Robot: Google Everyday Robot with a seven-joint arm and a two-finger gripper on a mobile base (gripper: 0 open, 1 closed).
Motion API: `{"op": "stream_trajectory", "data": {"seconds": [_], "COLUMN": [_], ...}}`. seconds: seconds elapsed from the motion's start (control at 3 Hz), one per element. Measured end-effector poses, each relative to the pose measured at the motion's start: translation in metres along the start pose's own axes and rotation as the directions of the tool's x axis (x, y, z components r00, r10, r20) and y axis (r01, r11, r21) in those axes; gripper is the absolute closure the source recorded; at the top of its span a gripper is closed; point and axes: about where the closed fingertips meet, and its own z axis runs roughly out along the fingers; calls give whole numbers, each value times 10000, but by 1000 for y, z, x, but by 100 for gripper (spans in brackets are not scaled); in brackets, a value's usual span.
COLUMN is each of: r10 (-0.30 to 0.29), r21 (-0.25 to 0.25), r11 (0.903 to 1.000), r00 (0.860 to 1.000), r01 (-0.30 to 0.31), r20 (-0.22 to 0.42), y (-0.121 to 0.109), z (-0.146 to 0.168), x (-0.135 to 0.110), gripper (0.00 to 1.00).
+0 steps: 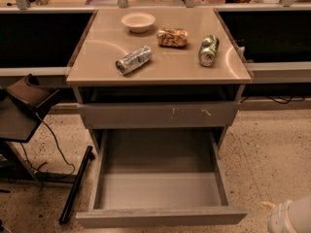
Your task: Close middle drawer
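Note:
The middle drawer [160, 193] is pulled far out of the grey cabinet toward me. Its smooth grey inside holds nothing, and its plain front panel [160, 218] runs along the bottom of the view. Above it is a shut drawer front with pale scratch marks [160, 114]. My gripper [290, 216] shows only as a white rounded shape in the bottom right corner. It is to the right of the drawer's front corner and apart from it.
On the cabinet top [97, 57] are a white bowl [138, 21], a silver can on its side [133, 59], a snack bag [172, 37] and a green can [208, 50]. A dark stand with cables [29, 101] and a black bar on the floor [75, 186] are left of the drawer.

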Motion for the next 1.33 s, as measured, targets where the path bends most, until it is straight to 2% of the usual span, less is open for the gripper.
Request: {"op": "stream_trajectory", "data": {"seconds": [0.33,0.67,1.0,1.33], "r10": [640,483,-283,-1134], "r21": [-755,-1274,-1577,-2136], "r11": [9953,9910,9867,9684], "r00": [9971,9974,9971,9900], "r01": [-608,-413,391,1290], "r20": [400,526,701,837], "y": [13,24,21,26], "z": [58,103,142,175], "x": [28,34,22,8], "gripper": [0,0,0,0]}}
